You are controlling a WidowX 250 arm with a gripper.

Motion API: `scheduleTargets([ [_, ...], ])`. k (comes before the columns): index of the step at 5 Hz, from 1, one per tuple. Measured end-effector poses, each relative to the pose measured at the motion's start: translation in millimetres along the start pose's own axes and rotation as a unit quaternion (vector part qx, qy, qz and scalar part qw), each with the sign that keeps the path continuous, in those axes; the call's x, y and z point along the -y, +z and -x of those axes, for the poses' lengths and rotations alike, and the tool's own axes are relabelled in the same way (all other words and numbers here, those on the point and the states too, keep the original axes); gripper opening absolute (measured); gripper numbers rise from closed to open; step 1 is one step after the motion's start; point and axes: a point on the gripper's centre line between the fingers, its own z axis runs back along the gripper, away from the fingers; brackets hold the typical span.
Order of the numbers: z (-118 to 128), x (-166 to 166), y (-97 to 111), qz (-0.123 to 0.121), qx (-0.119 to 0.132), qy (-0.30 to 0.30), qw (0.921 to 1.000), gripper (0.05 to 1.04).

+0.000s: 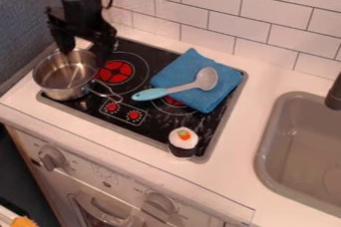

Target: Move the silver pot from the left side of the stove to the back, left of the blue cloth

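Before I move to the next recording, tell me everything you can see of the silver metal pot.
The silver metal pot is round, shiny and open-topped, its inside bare where visible, with a thin looped handle pointing toward the view's lower right. It stands upright at the left side of the black stovetop with red burners, overlapping its edge. The black two-fingered end effector hangs open at the pot's far rim; whether they touch, I cannot tell.
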Motion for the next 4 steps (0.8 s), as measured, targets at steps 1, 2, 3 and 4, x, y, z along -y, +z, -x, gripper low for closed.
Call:
scheduleTargets([
  [1,2.3,1.7,-24.4,0.006,-0.025,-0.003,0.9997,1.0],
  [2,3.2,6.4,-45.3,0.017,-0.035,-0.006,0.9992,0.938],
  [3,-3.0,8.2,-52.9,0.028,-0.02,-0.004,0.9994,0.667],
  [4,-7.5,8.2,-52.9,0.022,-0.019,-0.008,0.9995,0.365],
])
